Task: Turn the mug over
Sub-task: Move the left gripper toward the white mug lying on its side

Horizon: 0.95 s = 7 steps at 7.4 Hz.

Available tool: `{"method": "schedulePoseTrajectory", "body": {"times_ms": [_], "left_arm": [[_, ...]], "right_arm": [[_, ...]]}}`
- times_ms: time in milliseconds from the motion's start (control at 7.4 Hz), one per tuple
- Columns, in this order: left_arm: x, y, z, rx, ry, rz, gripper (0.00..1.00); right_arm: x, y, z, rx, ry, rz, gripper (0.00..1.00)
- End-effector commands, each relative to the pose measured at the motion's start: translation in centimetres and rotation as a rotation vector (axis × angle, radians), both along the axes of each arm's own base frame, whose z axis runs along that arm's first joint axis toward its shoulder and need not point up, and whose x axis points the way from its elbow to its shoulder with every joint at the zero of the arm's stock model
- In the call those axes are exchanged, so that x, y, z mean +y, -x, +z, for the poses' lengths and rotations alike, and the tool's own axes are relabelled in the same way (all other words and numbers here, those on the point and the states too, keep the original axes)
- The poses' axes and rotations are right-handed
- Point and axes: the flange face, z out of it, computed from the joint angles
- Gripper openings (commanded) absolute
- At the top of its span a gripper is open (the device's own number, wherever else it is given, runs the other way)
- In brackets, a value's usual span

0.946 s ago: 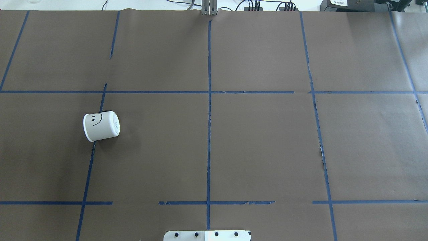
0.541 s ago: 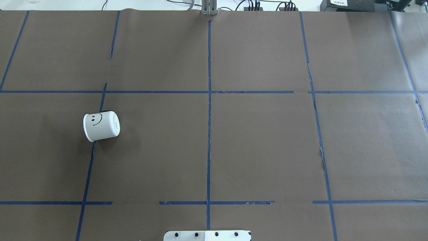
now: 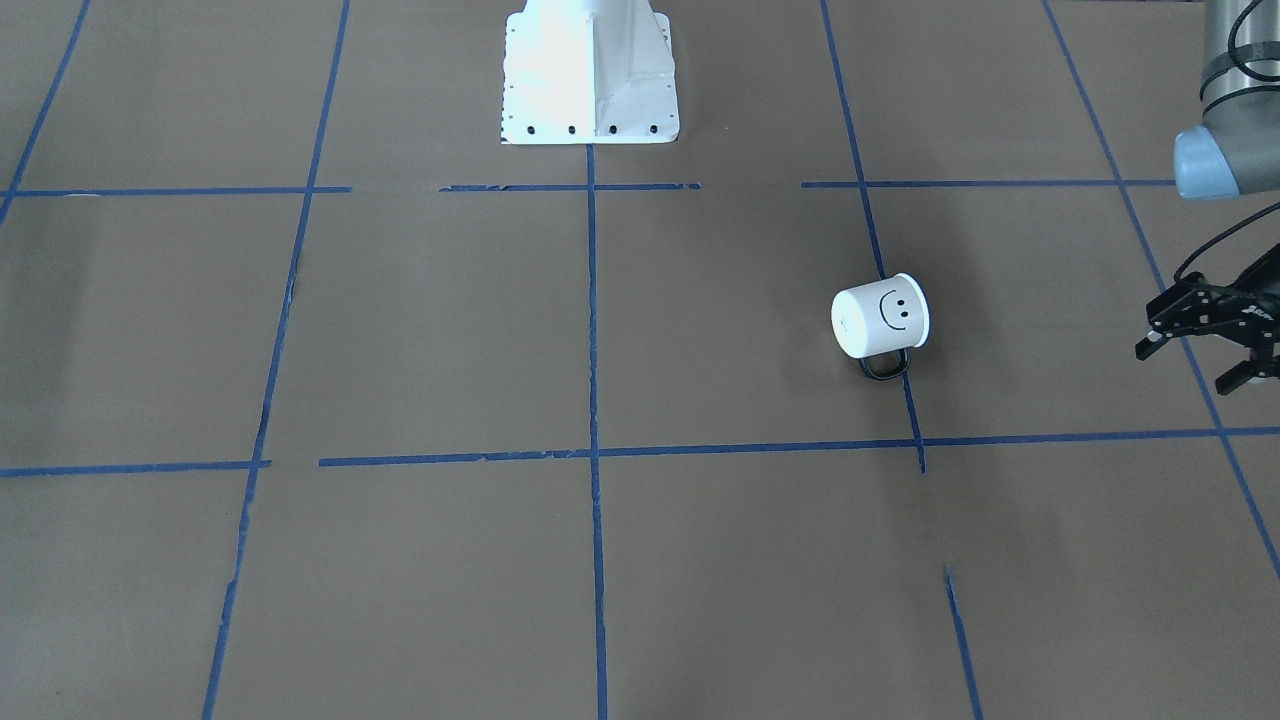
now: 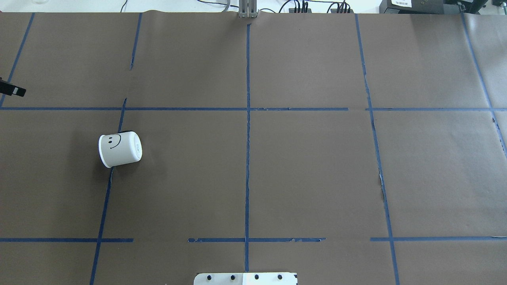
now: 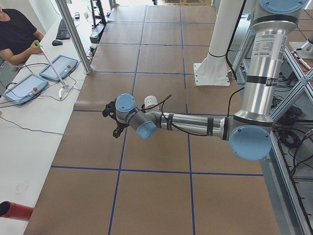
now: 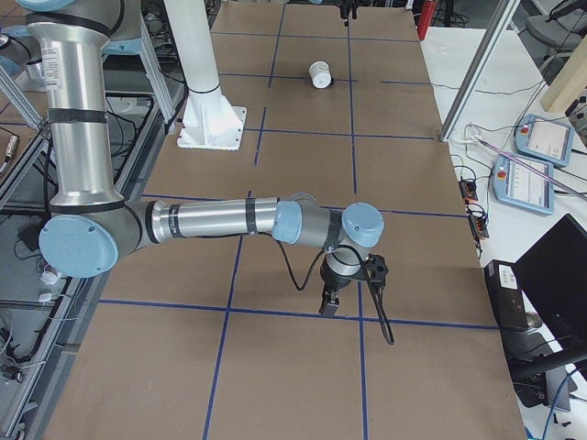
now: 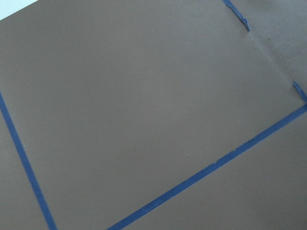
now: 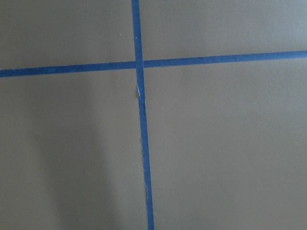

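White mug (image 4: pixel 119 149) lies on its side on the left half of the brown worktop (image 4: pixel 309 170), mouth turned to the left edge, base to the middle, smiley face up and black loop handle (image 3: pixel 885 366) on the far side. Left claw (image 3: pixel 1195 362) hangs by the left edge with fingers spread and nothing between them, well apart from the mug's mouth. Right claw (image 6: pixel 329 306) points down near the right edge, far from the mug; whether it is apart or together I cannot tell

Even, bright light leaves soft shadows beside the mug (image 4: pixel 119 149), while the white base plate (image 3: pixel 588 70) glares, overexposed.
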Motion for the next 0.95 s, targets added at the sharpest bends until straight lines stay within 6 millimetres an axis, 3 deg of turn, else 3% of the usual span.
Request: {"method": "schedulePoseTrajectory", "body": {"times_ms": [0,405,541,811], "left_arm": [[2.9,-3.8,-1.8,0.218,0.180,-0.046,1.00],[9.6,-4.8,1.6,0.459,0.351,-0.140,1.00],[11.4,-6.3,2.0,0.526,0.414,-0.184,1.00],[13.1,-9.5,1.1,0.635,0.526,-0.226,1.00]], "right_arm": [[0.0,0.0,0.0,0.000,0.000,0.000,1.00],[0.0,0.0,0.0,0.000,0.000,0.000,1.00],[0.0,0.0,0.0,0.000,0.000,0.000,1.00],[0.0,0.0,0.0,0.000,0.000,0.000,1.00]]}}
